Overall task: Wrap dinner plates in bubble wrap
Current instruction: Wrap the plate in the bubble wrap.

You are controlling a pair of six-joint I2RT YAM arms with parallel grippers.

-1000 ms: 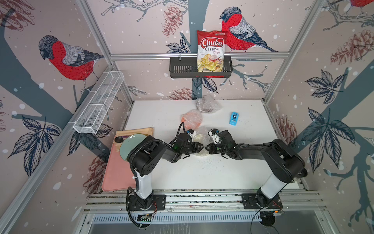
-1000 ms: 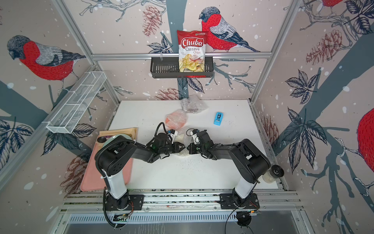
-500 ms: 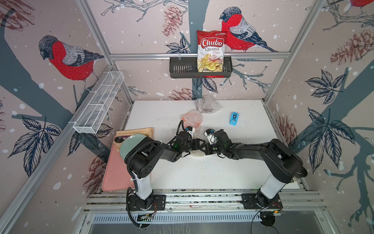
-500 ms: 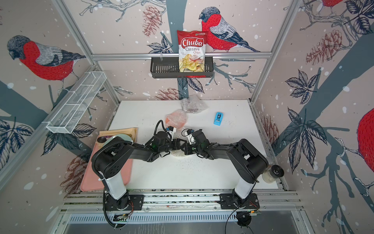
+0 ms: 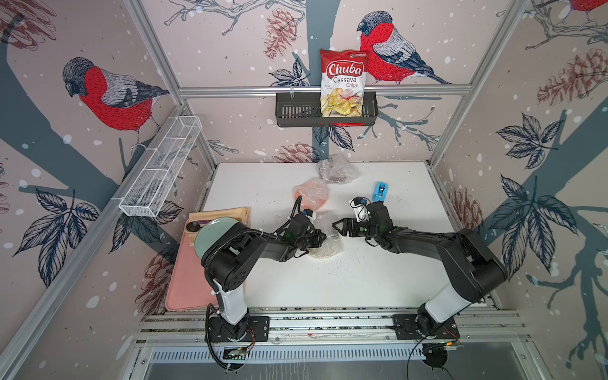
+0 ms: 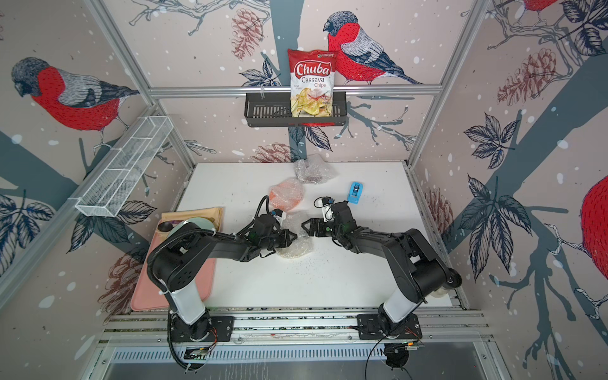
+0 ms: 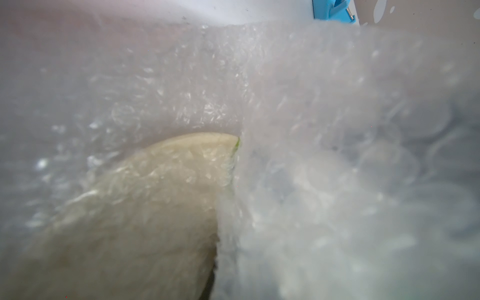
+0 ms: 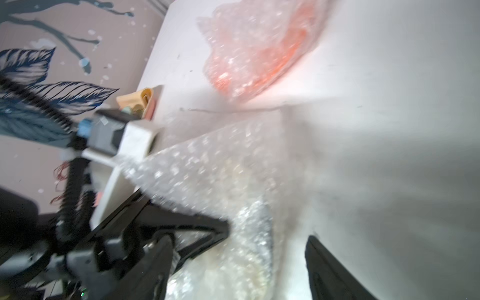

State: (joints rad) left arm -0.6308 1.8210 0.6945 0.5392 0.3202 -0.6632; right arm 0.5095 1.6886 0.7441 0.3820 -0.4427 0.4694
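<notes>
The left wrist view shows me the cream plate [image 7: 117, 220] lying under bubble wrap [image 7: 337, 155], with one fold raised close to the lens. Both top views give only a whitish bundle there. The right wrist view shows the left gripper [image 8: 225, 230] clenched on that raised fold. In a top view the right gripper [image 5: 335, 226] has its jaws spread, just beside the bundle; I cannot tell whether it touches. The plate lies mid-way across the white table [image 5: 378, 279], below the left gripper's tips.
</notes>
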